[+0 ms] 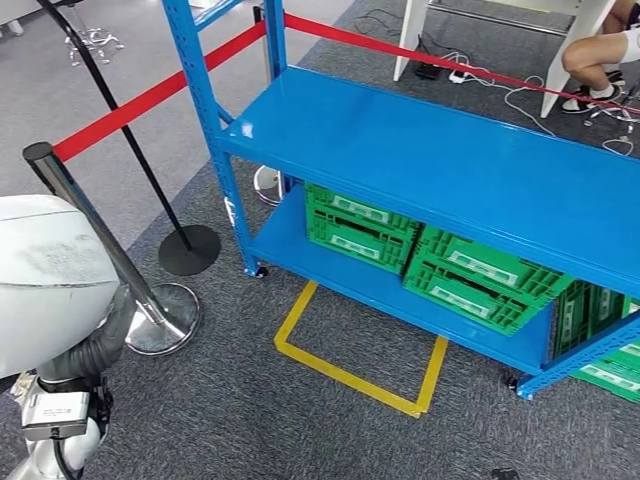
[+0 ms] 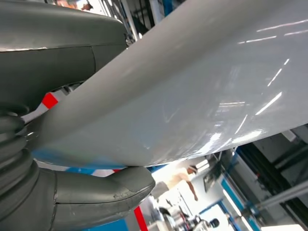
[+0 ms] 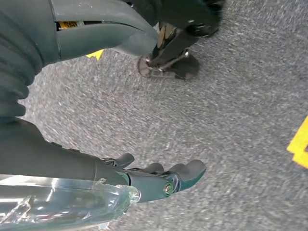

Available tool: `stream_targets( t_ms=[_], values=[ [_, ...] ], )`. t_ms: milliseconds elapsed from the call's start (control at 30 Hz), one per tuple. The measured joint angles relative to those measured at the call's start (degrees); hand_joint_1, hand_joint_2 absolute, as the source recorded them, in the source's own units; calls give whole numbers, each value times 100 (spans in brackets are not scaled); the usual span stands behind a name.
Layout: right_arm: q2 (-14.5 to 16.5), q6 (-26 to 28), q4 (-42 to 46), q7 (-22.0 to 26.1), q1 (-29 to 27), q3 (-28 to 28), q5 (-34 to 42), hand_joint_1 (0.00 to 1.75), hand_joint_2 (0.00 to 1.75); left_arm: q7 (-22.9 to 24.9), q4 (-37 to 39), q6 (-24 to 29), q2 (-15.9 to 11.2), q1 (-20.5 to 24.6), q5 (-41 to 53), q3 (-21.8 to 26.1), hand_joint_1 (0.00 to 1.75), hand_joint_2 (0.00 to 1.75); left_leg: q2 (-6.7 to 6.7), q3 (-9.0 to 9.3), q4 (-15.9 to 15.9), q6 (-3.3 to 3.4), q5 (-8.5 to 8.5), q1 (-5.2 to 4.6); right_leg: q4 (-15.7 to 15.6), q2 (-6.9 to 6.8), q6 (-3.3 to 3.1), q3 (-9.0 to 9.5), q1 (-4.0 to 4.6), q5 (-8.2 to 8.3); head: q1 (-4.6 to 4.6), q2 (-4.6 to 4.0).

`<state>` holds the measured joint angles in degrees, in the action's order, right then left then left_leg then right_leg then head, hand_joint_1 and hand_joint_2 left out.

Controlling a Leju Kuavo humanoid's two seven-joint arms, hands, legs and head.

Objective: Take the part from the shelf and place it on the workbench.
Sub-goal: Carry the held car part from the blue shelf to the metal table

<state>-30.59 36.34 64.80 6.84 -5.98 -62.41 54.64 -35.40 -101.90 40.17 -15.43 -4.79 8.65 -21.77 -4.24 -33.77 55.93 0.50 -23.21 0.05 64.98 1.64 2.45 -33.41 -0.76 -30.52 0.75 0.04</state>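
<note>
Clamped on the part [image 1: 45, 280] at eight o'clock of the head view: left hand [image 1: 106, 345], with its thick grey thumb against one face and darker fingers against the other. Hanging over speckled grey carpet [image 3: 236, 120]: right hand [image 3: 145, 180], fingers nearly straight, apart from the thumb, gripping nothing. Smooth, glossy, pale grey-white and gently curved, that part; cut off by the picture's edge, so heading and long axis cannot be told. Toward two o'clock, a blue metal shelf [image 1: 423, 150], with green slotted crates [image 1: 362, 230] on its lower level. At five o'clock, yellow floor tape [image 1: 355, 375].
</note>
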Motion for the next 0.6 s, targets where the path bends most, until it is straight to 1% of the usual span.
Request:
stream_targets(
  t_ms=[33, 67, 100, 133, 167, 200, 233, 267, 300, 333, 367, 400, 433, 467, 500, 533, 567, 600],
  values=[
    [-8, 2, 7, 0, -5, 1, -1, 0, 175, 0, -1, -1, 4, 7, -7, 0, 175, 175, -63, -7, 16, -19, 7, -3, -378, 121, -13, 170, -14, 140, 2, 0],
    [-14, 6, 15, -2, -7, 1, 0, 0, 175, 1, -1, -1, 10, 12, -11, 0, 175, 175, -118, -26, 24, -46, 20, 0, -609, 220, -24, 283, -19, 203, 5, 0],
    [-21, 10, 22, -4, -9, 2, 0, 0, 175, 1, -2, -2, 14, 15, -15, 0, 175, 175, -173, -52, 27, -83, 40, 8, -695, 272, -39, 329, -16, 199, 7, 0],
    [-25, 15, 31, -5, -13, 2, -1, 0, 175, 1, -2, -2, 17, 15, -17, 0, 175, 175, -230, -78, 26, -125, 65, 16, -712, 239, -56, 337, -4, 208, 8, 0],
    [-28, 20, 41, -7, -12, 3, -1, 0, 175, 1, -2, -1, 18, 11, -19, 1, 175, 175, -263, -100, 18, -164, 82, 30, -713, 179, -89, 342, -2, 228, 5, 0],
    [-35, 26, 54, -6, -12, 5, -1, 0, 175, 0, -2, -1, 19, 10, -22, 2, 175, 175, -206, -127, 48, -199, 62, 28, -726, 117, -124, 343, -6, 249, 12, 0],
    [-39, 32, 72, -4, -14, 8, -1, 0, 175, -2, -2, 0, 19, 19, -30, 4, 175, 175, -85, -188, 164, -231, -23, 19, -745, 50, -159, 344, -16, 269, 30, 0],
    [-44, 40, 88, -3, -20, 12, -1, 0, 175, -5, -2, 0, 21, 36, -43, 4, 175, 175, 71, -297, 393, -258, -173, 12, -761, -21, -186, 344, -26, 284, 47, 0],
    [-49, 50, 99, -1, -32, 14, 0, 0, 175, -8, -2, 0, 27, 53, -60, 4, 175, 175, 227, -455, 742, -286, -371, 8, -764, -93, -201, 339, -23, 288, 67, 0],
    [-53, 58, 108, 0, -48, 14, 1, 0, 175, -12, -2, 0, 34, 65, -75, 5, 175, 175, 306, -638, 1148, -311, -565, 19, -764, -171, -210, 332, -22, 289, 79, 0],
    [-57, 66, 114, 0, -65, 11, 4, 0, 175, -15, -2, 0, 42, 70, -91, 5, 175, 175, 337, -784, 1481, -330, -692, 31, -764, -252, -211, 326, -21, 288, 79, 0],
    [-60, 71, 121, 0, -76, 9, 10, 0, 175, -17, -2, 0, 48, 69, -110, 8, 175, 175, 353, -846, 1650, -343, -721, 43, -763, -333, -211, 323, -21, 287, 80, 0],
    [-62, 73, 130, 1, -80, 8, 20, 0, 175, -21, -2, 0, 53, 68, -134, 11, 175, 175, 369, -793, 1589, -349, -640, 51, -763, -408, -209, 324, -22, 286, 80, 0],
    [-62, 74, 141, 4, -79, 7, 33, 0, 175, -31, -3, 0, 58, 68, -163, 17, 175, 175, 405, -625, 1312, -348, -481, 55, -763, -477, -203, 332, -23, 282, 80, 0],
    [-62, 75, 150, 10, -75, 7, 46, 0, 175, -47, -7, 0, 66, 69, -186, 29, 175, 175, 515, -382, 908, -339, -299, 52, -763, -538, -189, 345, -19, 274, 81, 0],
    [-64, 78, 158, 20, -74, 7, 61, 0, 175, -73, -14, -1, 76, 74, -199, 49, 175, 175, 660, -156, 508, -323, -176, 29, -752, -595, -163, 355, -2, 257, 89, 0],
    [-66, 81, 166, 32, -75, 7, 73, 0, 175, -102, -24, -1, 93, 75, -205, 75, 175, 175, 774, 1, 219, -290, -105, 12, -747, -649, -132, 365, 18, 243, 90, 0],
    [-68, 87, 170, 43, -77, 5, 81, 0, 175, -130, -34, -1, 113, 72, -205, 109, 175, 175, 850, 76, 60, -254, -88, -7, -748, -708, -100, 374, 38, 231, 96, 0]
  ],
)
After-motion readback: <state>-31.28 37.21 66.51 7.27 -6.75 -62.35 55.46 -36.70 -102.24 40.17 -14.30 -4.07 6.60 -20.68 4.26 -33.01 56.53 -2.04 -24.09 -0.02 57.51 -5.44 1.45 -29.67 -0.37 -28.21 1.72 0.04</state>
